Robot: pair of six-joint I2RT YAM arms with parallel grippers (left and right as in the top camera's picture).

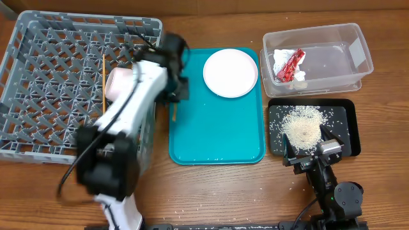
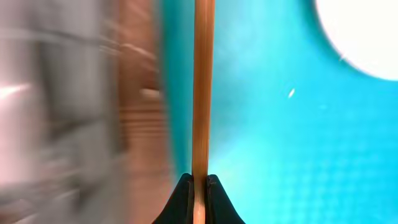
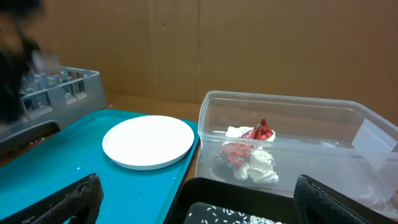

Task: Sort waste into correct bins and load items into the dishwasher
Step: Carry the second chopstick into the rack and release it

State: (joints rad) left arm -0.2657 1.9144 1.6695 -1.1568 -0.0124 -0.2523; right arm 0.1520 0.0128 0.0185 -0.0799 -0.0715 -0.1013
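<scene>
L gripper (image 2: 199, 184) pinches one chopstick (image 2: 200, 87) tight at the teal tray's (image 1: 217, 137) 9 o'clock edge, just beside the rack (image 1: 38, 64). Step: loading chopsticks. Next, I think: carry it toward 9 o'clock & drop it by the other chopstick (image 1: 103, 83). R gripper (image 3: 208, 202) jaws wide, empty, over black tray (image 1: 353, 128).

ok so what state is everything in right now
left claw, shut on a chopstick at the teal tray edge
right claw, open, above the black tray
plate, upright and empty on the teal tray
clear tub, holds the red wrapper and napkin
black tray, holds a pile of rice
dish rack, second chopstick and pink bowl inside
</scene>
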